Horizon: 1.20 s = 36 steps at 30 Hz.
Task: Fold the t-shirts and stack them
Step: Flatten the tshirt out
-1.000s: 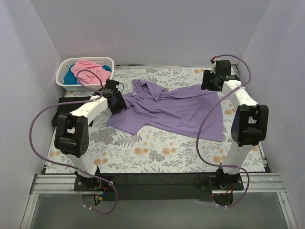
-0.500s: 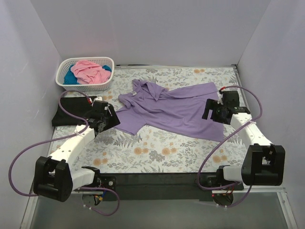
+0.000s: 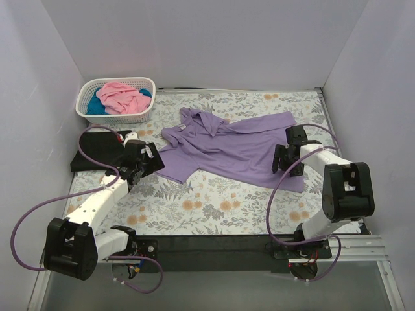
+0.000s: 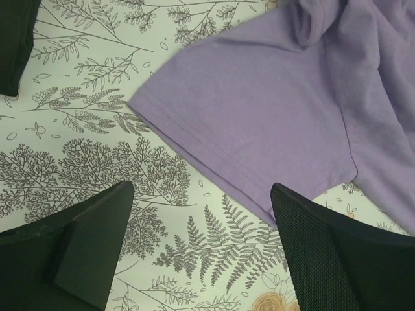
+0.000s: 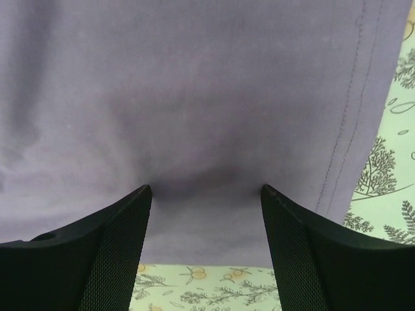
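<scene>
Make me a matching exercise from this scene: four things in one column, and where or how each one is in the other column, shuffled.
Column one
1. lavender t-shirt
2. pink t-shirt
3. black t-shirt
4. left gripper

Column two
A. lying flat at the far left
B. jaws open, over a sleeve hem
C. spread out in the middle
D. heaped in the white basket

Pairs: 1-C, 2-D, 3-A, 4-B

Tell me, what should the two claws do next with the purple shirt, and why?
Probably lower both and pinch: the left gripper hangs open over the sleeve of the lavender shirt, the right gripper open just above its hem end. Neither holds fabric, and the shirt lies unfolded.
</scene>
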Each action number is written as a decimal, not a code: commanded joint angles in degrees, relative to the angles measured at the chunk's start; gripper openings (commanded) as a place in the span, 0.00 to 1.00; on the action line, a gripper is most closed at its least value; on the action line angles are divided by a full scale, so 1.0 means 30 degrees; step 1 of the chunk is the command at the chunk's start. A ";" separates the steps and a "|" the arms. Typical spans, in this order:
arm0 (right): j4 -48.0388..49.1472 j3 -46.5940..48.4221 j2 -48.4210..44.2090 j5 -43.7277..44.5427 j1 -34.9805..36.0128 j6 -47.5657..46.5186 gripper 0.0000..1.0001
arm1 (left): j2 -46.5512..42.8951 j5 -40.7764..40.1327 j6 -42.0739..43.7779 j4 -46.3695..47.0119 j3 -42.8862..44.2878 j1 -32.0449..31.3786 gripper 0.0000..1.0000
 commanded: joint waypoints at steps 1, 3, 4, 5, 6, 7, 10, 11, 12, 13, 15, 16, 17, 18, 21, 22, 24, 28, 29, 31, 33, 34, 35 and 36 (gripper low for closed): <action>0.0850 0.0891 0.0539 0.1003 0.0191 0.0355 0.74 | -0.0615 -0.0871 0.0393 0.0544 -0.0039 -0.0095 0.87; 0.1055 0.1212 0.1009 0.1323 0.0191 0.0267 0.74 | -0.0586 -0.0901 0.0481 0.0544 0.0019 -0.0066 0.89; 0.1114 0.1329 0.1446 0.1905 0.0191 0.0209 0.74 | -0.0585 -0.0988 0.0481 0.0544 0.0019 -0.0066 0.91; 0.1231 0.1592 0.1683 0.2230 0.0191 0.0179 0.74 | -0.0585 -0.1018 0.0510 0.0544 0.0048 -0.0066 0.93; 0.1290 0.1826 0.1917 0.2610 0.0191 0.0150 0.74 | -0.0614 -0.1105 0.0511 0.0544 -0.0010 -0.0066 0.95; 0.1348 0.2032 0.2500 0.3194 0.0191 0.0063 0.74 | -0.0644 -0.1251 0.0511 0.0544 -0.0010 -0.0066 0.96; 0.1437 0.3261 0.3817 0.3929 -0.0131 -0.0143 0.73 | -0.0673 -0.1486 0.0511 0.0515 -0.0039 -0.0066 0.96; 0.1437 0.3670 0.4201 0.3990 -0.0422 -0.0317 0.74 | -0.0702 -0.1574 0.0453 0.0486 -0.0010 -0.0095 0.96; 0.1437 0.4428 0.4495 0.4020 -0.0541 -0.0435 0.74 | -0.0673 -0.1633 0.0452 0.0486 -0.0010 -0.0067 0.95; 0.1408 0.4871 0.5049 0.4136 -0.0658 -0.0552 0.74 | -0.0644 -0.1634 0.0394 0.0457 -0.0010 -0.0066 0.94; 0.1320 0.5981 0.5462 0.4196 -0.1068 -0.0817 0.75 | -0.0644 -0.1575 0.0364 0.0456 -0.0039 -0.0066 0.93; 0.1291 0.6279 0.5784 0.4196 -0.1243 -0.0904 0.75 | -0.0644 -0.1546 0.0364 0.0456 -0.0068 -0.0066 0.92; 0.1174 0.6601 0.5903 0.4138 -0.1593 -0.0992 0.75 | -0.0586 -0.1401 0.0393 0.0427 -0.0040 -0.0066 0.92; 0.1115 0.6923 0.6049 0.4080 -0.1742 -0.1225 0.75 | -0.0556 -0.1341 0.0393 0.0456 -0.0039 -0.0066 0.91; -0.0229 0.8329 0.5993 0.3787 -0.1890 -0.1549 0.76 | -0.0118 -0.0409 0.0422 0.0515 -0.0011 -0.0067 0.86; -0.0581 0.8565 0.5412 0.3293 -0.1890 -0.1550 0.76 | 0.0057 -0.0113 0.0394 0.0544 -0.0010 -0.0066 0.85; -0.1373 0.8334 0.4473 0.2734 -0.1831 -0.1404 0.76 | 0.0818 0.0647 0.0481 0.0515 0.0310 -0.0066 0.79; -0.2020 0.5995 0.0637 0.1565 -0.1539 -0.0381 0.76 | 0.2457 0.1440 0.0598 0.0047 0.1335 -0.0095 0.68; -0.1991 0.4771 -0.0065 0.1240 -0.1451 -0.0291 0.76 | 0.2839 0.1501 0.0628 -0.0331 0.1570 -0.0096 0.67; -0.2020 0.3855 -0.1824 0.0858 -0.1363 -0.0318 0.76 | 0.4069 0.1677 0.0745 -0.0684 0.2273 -0.0096 0.67; -0.1991 0.2627 -0.3402 0.0566 -0.1333 -0.0436 0.76 | 0.5121 0.1415 0.0716 -0.1066 0.2828 -0.0154 0.65; -0.1991 0.2301 -0.3876 0.0389 -0.1333 -0.0465 0.76 | 0.5418 0.1065 0.0716 -0.1270 0.3006 -0.0154 0.64; -0.1991 0.2036 -0.4345 0.0156 -0.1333 -0.0437 0.76 | 0.5740 0.0888 0.0716 -0.1417 0.3210 -0.0212 0.62; -0.1991 0.1570 -0.5191 -0.0166 -0.1333 -0.0436 0.76 | 0.6033 0.0741 0.0745 -0.1564 0.3416 -0.0213 0.61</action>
